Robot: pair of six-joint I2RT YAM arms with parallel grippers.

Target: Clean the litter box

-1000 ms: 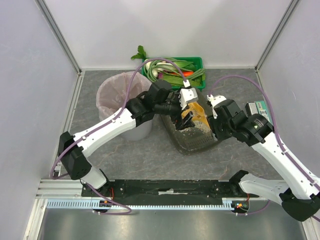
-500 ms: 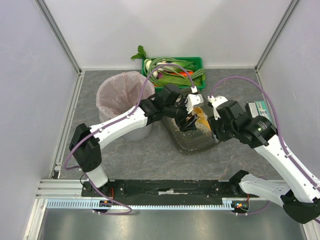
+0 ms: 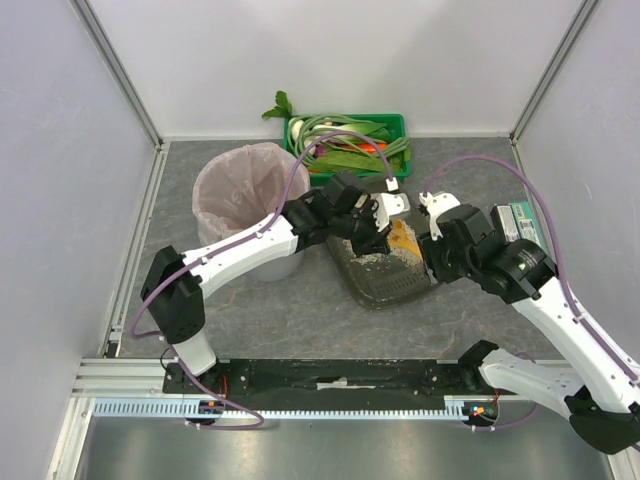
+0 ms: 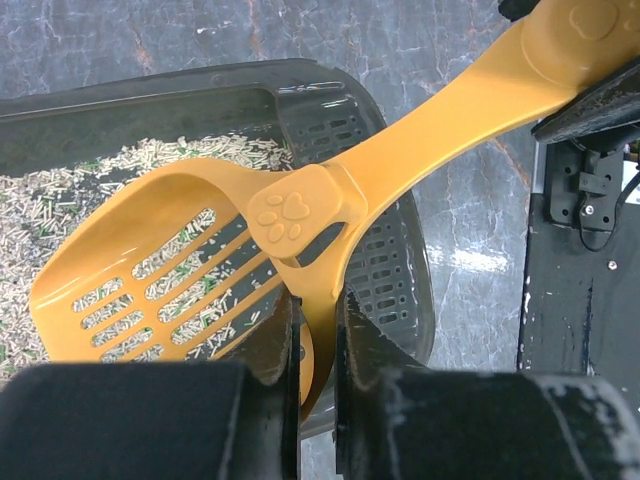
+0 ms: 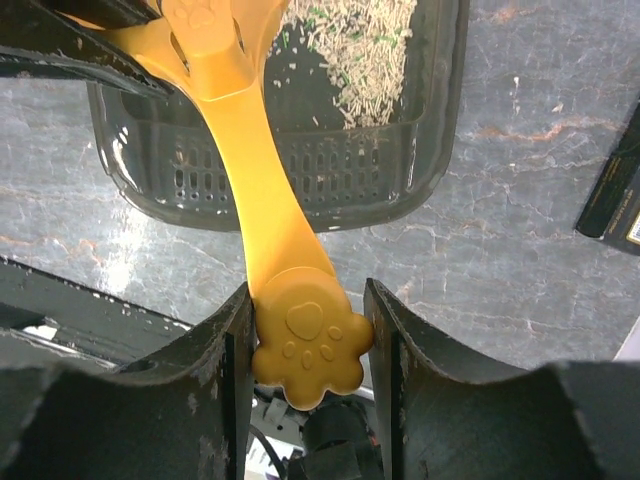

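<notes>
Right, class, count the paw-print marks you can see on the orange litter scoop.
2: one paw print where the bowl of the litter scoop meets its handle, one on the handle's end. The underside is hidden.

No words or numbers are showing legibly. The orange scoop (image 4: 300,200) is carrying two embossed paw-print marks, one at its neck and one at its handle end. The dark box (image 5: 612,190) is showing a label too small to read.
</notes>
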